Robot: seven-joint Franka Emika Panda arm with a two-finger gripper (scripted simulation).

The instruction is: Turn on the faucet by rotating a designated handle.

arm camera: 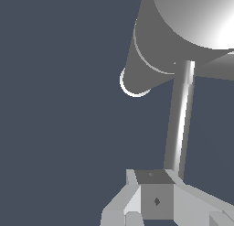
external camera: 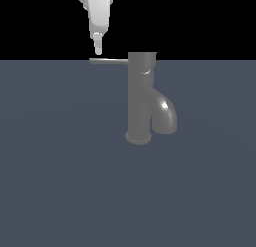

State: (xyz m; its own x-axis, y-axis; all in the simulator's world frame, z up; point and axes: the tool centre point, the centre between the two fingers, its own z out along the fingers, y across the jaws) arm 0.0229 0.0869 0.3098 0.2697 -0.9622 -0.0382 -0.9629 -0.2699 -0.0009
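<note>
1. Dark grey glossy metal faucet [external camera: 139, 98] stands upright on the flat blue-grey bench [external camera: 60, 181], near the middle of the exterior view: cylinder body, flared round base, short thick down-curved spout on the exterior view's right side.
2. Thin straight grey metal rod handle [external camera: 108, 61] sticks out level from the faucet's top cap toward the exterior view's left.
3. White tapered tool [external camera: 98, 47] hangs down from the top of the exterior view, tip pointing down, right above the handle's free outer end.
4. Tool tip sits very close to the rod end; a thin gap seems to show in the exterior view, contact cannot be told for sure.
5. Tool is well away from the faucet body and spout; only the handle tip is near it.
6. Wrist view: handle [arm camera: 180, 124] runs from the faucet [arm camera: 183, 33] cap toward the tool [arm camera: 153, 200], its free end meeting the tool's pale grey finger block.
7. Rod passes along 1 side of the block, not seen between 2 fingers.
8. Tool state: looks clenched to 1 narrow point in the exterior view with nothing gripped, but the finger gap is not shown clearly, so cannot tell.
9. Faucet base rim shows as a bright ring in the wrist view.
</note>
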